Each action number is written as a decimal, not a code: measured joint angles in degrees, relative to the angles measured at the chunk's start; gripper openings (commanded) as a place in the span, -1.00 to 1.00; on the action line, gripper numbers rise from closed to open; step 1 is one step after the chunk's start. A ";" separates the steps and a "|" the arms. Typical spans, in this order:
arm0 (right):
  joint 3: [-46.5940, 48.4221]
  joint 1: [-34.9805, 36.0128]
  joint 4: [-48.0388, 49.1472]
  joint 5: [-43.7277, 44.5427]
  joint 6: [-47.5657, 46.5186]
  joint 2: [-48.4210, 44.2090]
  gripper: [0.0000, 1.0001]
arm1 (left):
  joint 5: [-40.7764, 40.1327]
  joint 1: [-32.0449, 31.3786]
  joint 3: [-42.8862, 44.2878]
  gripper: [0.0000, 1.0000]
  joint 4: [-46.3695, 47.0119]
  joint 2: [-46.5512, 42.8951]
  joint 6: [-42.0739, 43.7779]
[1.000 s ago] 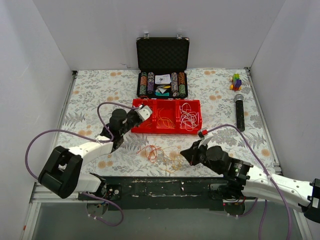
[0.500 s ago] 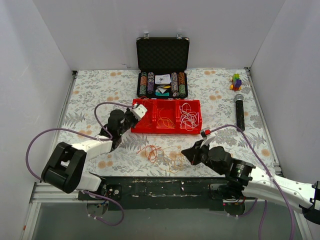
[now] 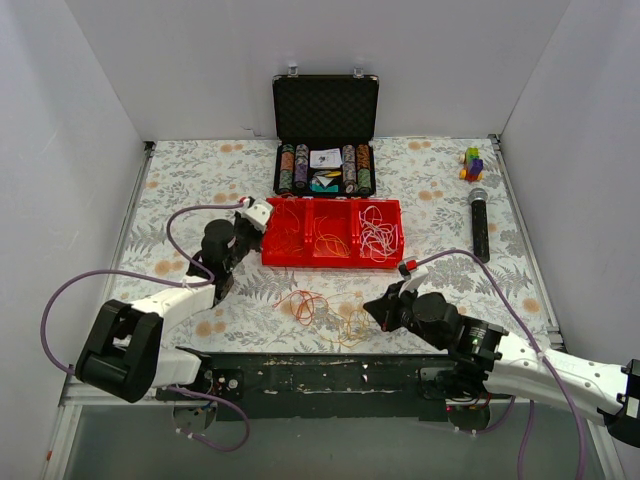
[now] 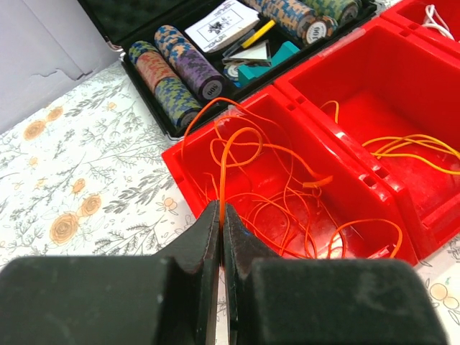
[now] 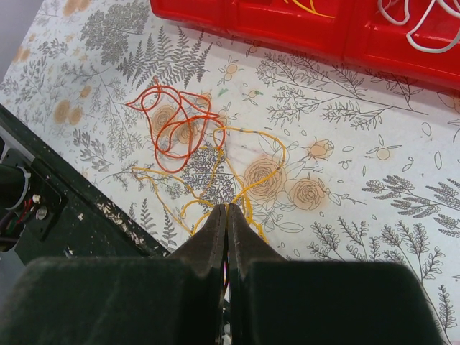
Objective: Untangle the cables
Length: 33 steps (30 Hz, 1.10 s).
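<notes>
left pincer (image 4: 221,213) pinches an orange cable (image 4: 222,165) over the red tray (image 4: 345,154); right pincer (image 5: 226,210), closed, hovers over the tabletop tangle (image 5: 215,144). best released low, clear of the tray wall.

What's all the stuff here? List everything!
red tray: one, three compartments, mid-table
loose cables: one tangle, orange and yellow, on flowery cloth in front of tray
orange cables: bunch, left compartment
yellow cables: bunch, middle compartment
white cables: bunch, right compartment
case of chips: one, black, open, behind tray
microphone: one, black, right side
toy blocks: small pile, multicoloured, far right corner
left pincer: one, black, shut on orange cables
right pincer: one, black, shut above loose cables
</notes>
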 measured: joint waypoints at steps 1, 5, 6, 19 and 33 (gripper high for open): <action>0.00 0.00 0.00 0.02 -0.02 0.00 -0.97 | 0.55 0.00 0.02 -1.00 -0.37 0.02 0.37; 0.00 0.00 0.09 0.02 0.00 0.00 -0.97 | 2.34 -0.04 0.92 -1.00 -1.88 2.05 1.68; 0.00 0.00 0.09 0.00 0.00 0.00 -0.97 | 2.73 -0.15 1.20 -1.00 -2.16 2.86 2.05; 0.00 0.00 -0.28 0.07 0.00 0.00 -0.97 | 8.85 -4.28 4.70 0.36 -2.84 11.80 6.99; 2.32 0.00 -1.66 0.07 -1.53 1.18 -0.97 | 12.11 -4.48 9.94 0.95 -10.73 -1.44 7.91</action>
